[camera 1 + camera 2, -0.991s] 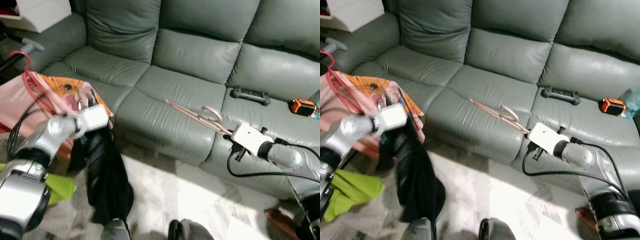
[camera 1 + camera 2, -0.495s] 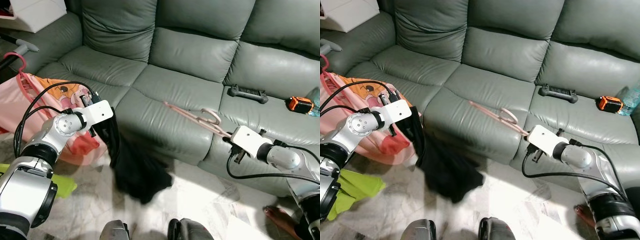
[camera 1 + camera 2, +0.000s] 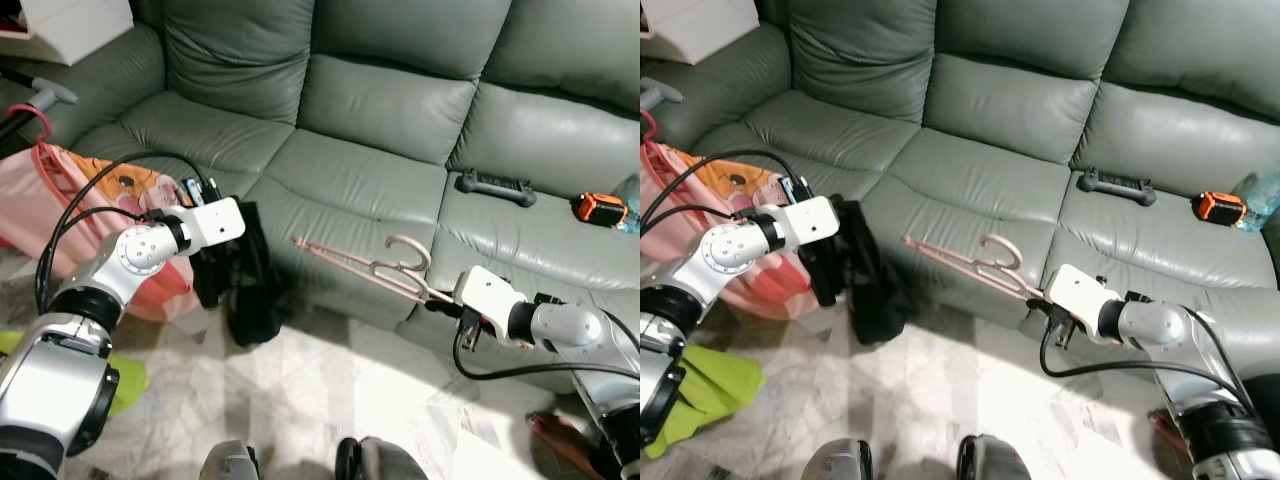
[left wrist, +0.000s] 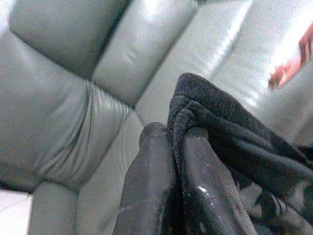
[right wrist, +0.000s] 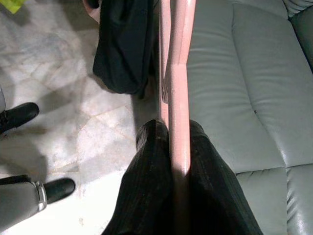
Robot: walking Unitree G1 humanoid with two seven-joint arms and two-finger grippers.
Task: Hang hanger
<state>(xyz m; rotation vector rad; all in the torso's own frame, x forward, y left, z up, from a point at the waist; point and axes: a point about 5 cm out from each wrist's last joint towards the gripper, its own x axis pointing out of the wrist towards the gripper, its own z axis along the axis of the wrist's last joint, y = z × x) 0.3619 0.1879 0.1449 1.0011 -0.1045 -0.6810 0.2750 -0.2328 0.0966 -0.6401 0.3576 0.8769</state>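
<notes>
Seeing 1 pink shirt (image 3: pixel 60 215) far left, then my left gripper (image 4: pixel 178 147) pinching 1 black garment (image 3: pixel 245 275) at sofa (image 3: pixel 390 110) front. Mid: 1 pink hanger (image 3: pixel 365 265), clamped at one end by right gripper (image 5: pixel 171 147), held above seat edge. Right cushion: 1 controller (image 3: pixel 497 190), 1 orange gadget (image 3: pixel 600 210).

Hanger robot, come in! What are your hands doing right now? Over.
Right hand shut on pink hanger, held out over the sofa front. Left hand shut on black garment, hanging beside it. Nothing between them.
</notes>
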